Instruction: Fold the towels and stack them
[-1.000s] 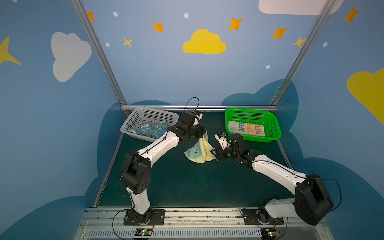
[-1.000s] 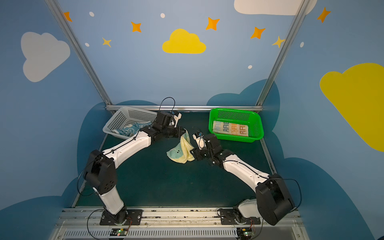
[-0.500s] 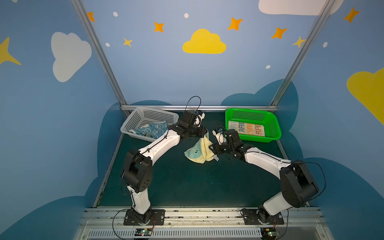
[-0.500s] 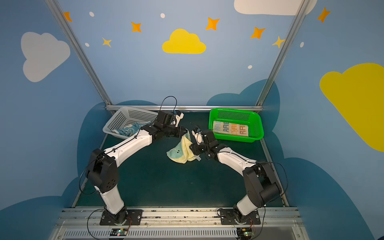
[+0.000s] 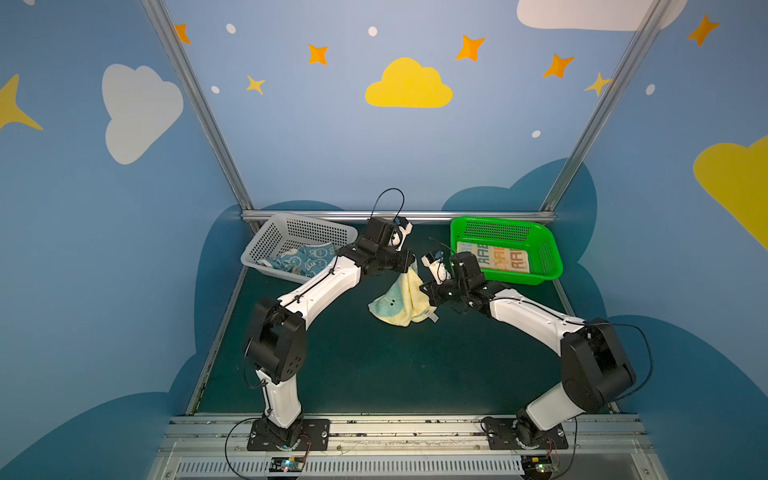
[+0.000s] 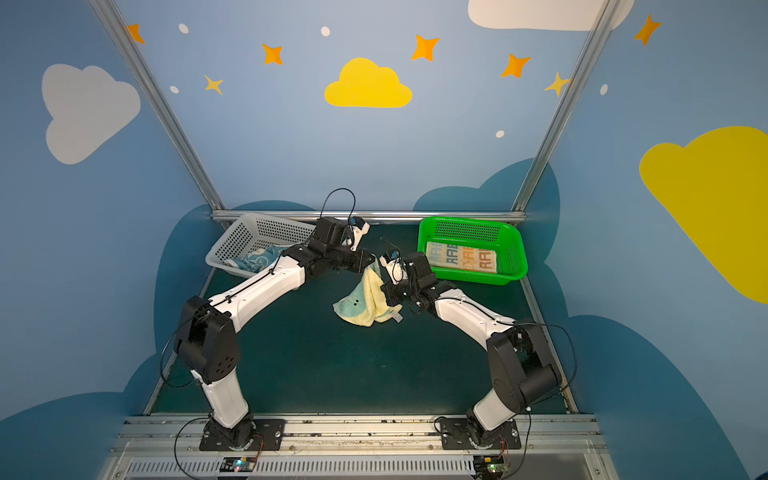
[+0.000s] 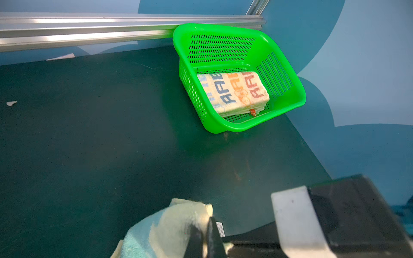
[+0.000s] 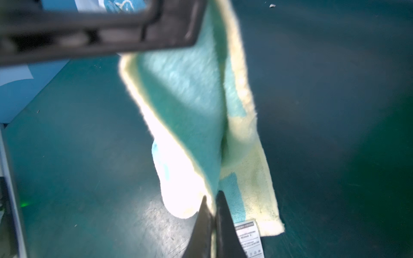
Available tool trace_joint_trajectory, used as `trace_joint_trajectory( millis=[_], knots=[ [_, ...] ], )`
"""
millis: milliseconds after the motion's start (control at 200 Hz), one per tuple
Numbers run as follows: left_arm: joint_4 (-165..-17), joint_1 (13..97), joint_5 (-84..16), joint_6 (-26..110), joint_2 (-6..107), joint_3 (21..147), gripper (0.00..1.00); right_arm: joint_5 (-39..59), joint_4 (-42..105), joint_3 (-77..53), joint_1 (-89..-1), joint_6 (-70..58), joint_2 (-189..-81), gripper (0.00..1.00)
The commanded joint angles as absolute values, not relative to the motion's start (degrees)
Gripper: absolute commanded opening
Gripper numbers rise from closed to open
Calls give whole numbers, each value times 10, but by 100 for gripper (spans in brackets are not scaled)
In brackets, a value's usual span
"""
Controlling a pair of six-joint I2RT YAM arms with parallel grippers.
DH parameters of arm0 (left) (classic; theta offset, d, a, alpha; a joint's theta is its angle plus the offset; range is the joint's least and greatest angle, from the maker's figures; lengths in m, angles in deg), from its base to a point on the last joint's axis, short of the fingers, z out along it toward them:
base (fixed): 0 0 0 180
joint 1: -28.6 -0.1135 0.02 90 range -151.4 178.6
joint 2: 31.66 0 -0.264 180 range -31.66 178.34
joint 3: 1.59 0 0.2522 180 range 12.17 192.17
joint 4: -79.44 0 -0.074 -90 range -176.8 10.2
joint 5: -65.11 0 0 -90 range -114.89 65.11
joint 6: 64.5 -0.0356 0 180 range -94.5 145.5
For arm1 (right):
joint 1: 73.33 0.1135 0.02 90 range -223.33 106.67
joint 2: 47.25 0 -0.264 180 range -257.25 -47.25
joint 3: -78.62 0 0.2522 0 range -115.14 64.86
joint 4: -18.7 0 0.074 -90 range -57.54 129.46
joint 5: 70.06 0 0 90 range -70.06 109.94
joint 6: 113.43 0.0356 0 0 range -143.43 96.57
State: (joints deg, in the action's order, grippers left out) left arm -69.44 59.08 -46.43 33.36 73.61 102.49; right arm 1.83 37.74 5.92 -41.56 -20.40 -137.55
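Observation:
The pale yellow towel with a teal pattern (image 5: 400, 297) hangs over the middle of the mat, its lower end crumpled on the surface. My left gripper (image 5: 411, 263) is shut on its upper corner, and the pinch shows in the left wrist view (image 7: 206, 223). My right gripper (image 5: 429, 291) is shut on a lower edge beside the white care label (image 8: 248, 234), seen close in the right wrist view (image 8: 211, 197). The striped RABBIT towel (image 5: 494, 257) lies folded in the green basket (image 5: 505, 222). The blue-and-cream rabbit towel (image 5: 305, 259) lies bunched in the grey basket (image 5: 291, 230).
Both baskets stand against the back rail (image 5: 432, 215), grey at the left and green at the right. The dark green mat (image 5: 395, 365) stretches toward the front rail. Small white scraps (image 7: 11, 103) lie on the mat near the back.
My right gripper has moved in to the hanging towel's lower edge and shut on it. The left gripper keeps its hold on the upper corner, barely moved.

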Motion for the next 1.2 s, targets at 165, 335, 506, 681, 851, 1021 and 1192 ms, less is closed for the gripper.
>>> trace_joint_trajectory(
  millis=[165, 335, 506, 681, 851, 1021, 1192],
  knots=[
    [-699, 577, -473, 282, 773, 1096, 34, -61, 442, 4, -406, -192, -1365, 0],
    [-698, 576, -470, 282, 791, 1115, 77, -35, 464, -51, -407, -137, -1366, 0],
    [-719, 576, -454, 292, 762, 1063, 94, 9, 460, -87, -408, -97, -1367, 0],
    [-750, 571, -414, 294, 698, 979, 94, 70, 391, -74, -410, -76, -1349, 0],
    [-797, 567, -393, 297, 628, 886, 94, 133, 380, -81, -412, -52, -1349, 0],
    [-889, 576, -401, 295, 553, 760, 92, 156, 408, -109, -411, -50, -1364, 0],
    [-930, 622, -429, 245, 505, 669, 92, 170, 414, -115, -411, -54, -1369, 0]
  ],
)
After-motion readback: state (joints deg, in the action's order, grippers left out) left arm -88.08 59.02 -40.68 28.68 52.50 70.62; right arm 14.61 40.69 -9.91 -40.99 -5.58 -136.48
